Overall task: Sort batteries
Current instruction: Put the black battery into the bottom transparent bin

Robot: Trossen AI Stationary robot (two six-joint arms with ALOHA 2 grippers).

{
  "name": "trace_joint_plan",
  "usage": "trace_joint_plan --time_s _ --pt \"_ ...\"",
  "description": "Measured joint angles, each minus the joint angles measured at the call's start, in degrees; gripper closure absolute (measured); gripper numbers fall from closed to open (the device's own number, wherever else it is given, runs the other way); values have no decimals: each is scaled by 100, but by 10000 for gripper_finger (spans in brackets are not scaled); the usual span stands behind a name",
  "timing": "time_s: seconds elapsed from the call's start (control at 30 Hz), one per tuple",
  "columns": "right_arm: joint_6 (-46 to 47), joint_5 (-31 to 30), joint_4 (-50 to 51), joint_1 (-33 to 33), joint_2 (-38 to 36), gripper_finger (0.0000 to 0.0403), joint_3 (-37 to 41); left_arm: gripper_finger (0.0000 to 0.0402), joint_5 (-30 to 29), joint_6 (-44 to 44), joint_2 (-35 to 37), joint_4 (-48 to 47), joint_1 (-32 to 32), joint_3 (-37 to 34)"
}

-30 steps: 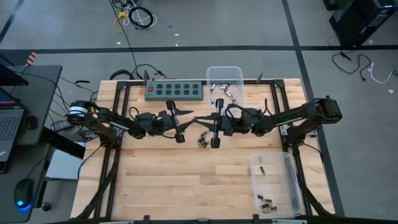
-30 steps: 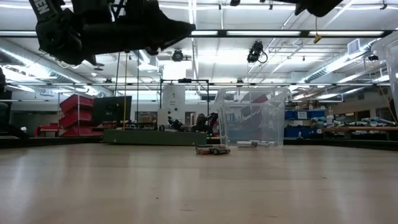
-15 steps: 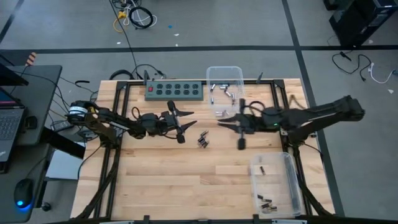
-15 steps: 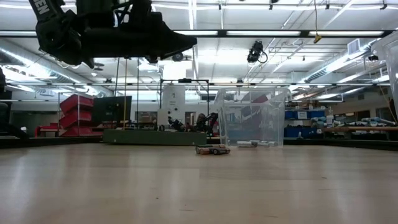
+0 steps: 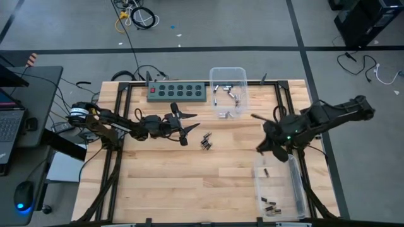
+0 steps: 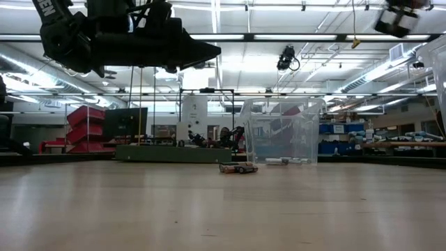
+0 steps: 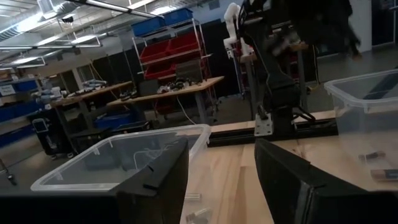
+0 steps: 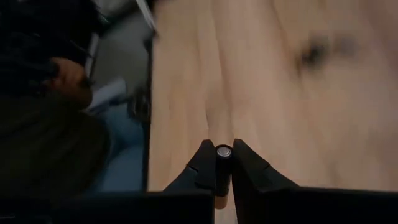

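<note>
Seen from above, the right gripper (image 5: 260,149) hangs at the near bin's (image 5: 294,183) far rim, close to the desk's (image 5: 189,183) right edge, while the left gripper (image 5: 183,121) waits mid-desk, jaws apart. A loose cluster of batteries (image 5: 206,141) lies between them — bare wood all around. More cells sit in the far bin (image 5: 228,82) beside the green power strip (image 5: 177,92).

At desk level, the small cluster (image 6: 237,168) rests before the clear far bin (image 6: 282,132).

The left wrist view shows spread fingers (image 7: 161,180) framing mostly bare wood.

The right wrist view shows jaws clamped on one dark battery (image 8: 223,151), silvery cap facing out — above open wood.
</note>
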State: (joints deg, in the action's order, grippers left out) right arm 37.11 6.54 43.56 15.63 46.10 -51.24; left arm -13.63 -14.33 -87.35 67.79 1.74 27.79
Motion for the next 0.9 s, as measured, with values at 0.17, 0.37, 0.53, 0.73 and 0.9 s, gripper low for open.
trace_joint_plan --time_s 0.17,0.37,0.53,0.73,0.9 --pt "1559 408 907 444 262 385 0 218 2 2 0 -11 0 0" --pt "2456 687 837 857 617 381 0 218 2 2 0 -24 0 0" --pt "2901 685 840 1062 879 353 0 218 7 2 0 -84 0 0" --pt "3024 668 840 1142 1144 327 0 218 19 6 0 -394 0 0" --pt "2714 634 409 1096 1180 322 2 218 67 11 0 -1002 0 -2"
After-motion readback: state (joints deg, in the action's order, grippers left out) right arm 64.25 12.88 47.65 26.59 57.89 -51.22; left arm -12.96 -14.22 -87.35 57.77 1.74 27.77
